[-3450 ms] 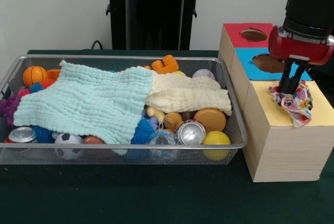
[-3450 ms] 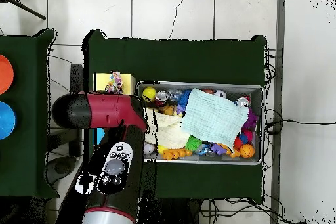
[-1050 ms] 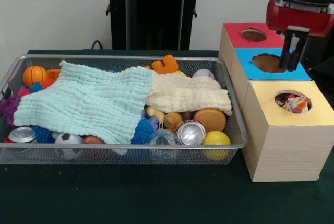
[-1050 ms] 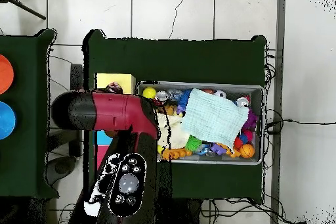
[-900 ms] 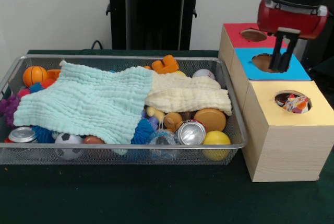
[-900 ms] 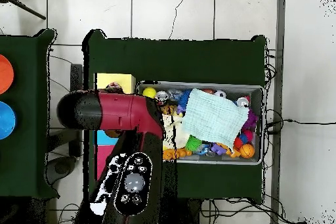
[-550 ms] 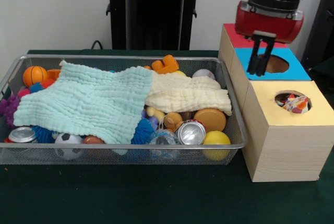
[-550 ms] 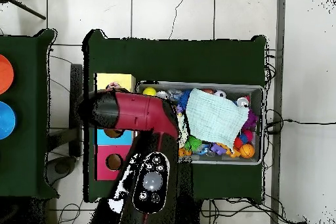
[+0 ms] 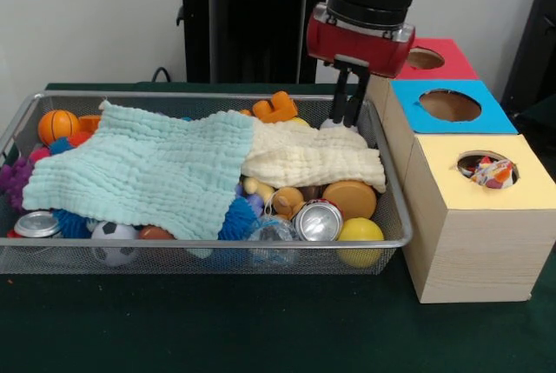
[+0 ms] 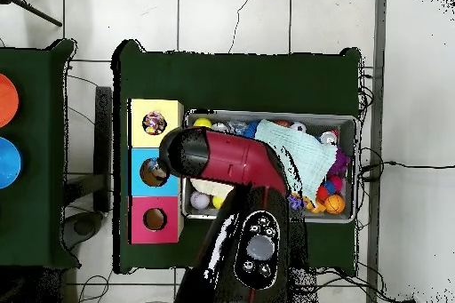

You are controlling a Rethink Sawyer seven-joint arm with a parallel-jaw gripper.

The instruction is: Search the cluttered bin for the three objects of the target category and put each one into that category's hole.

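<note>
We are holding the end effector [image 9: 346, 119] empty over the far right corner of the wire bin [image 9: 261, 256], its two fingers close together with only a thin gap, just above the cream cloth [image 9: 314, 160]. A patterned cloth [image 9: 493, 172] is sitting in the hole of the yellow box [image 9: 521, 183], so we are judging cloth to be the target category and that hole its home. Two cloths are left in the bin: the cream one directly below us and the mint cloth [image 9: 143, 169] spreading across the left and middle, its edge overlapping the cream one.

To do this pick well, we are aiming for a raised fold of the cream cloth, well clear of the mint cloth's edge, so that only one piece comes up. The fingers need to be opening before we descend, then pinching deep enough to catch fabric but stopping short of the orange disc [image 9: 349, 198] and the can [image 9: 318, 221] sitting just beside the cloth's front edge. Lifting straight and high should be letting the hanging fabric clear the bin's rim.
</note>
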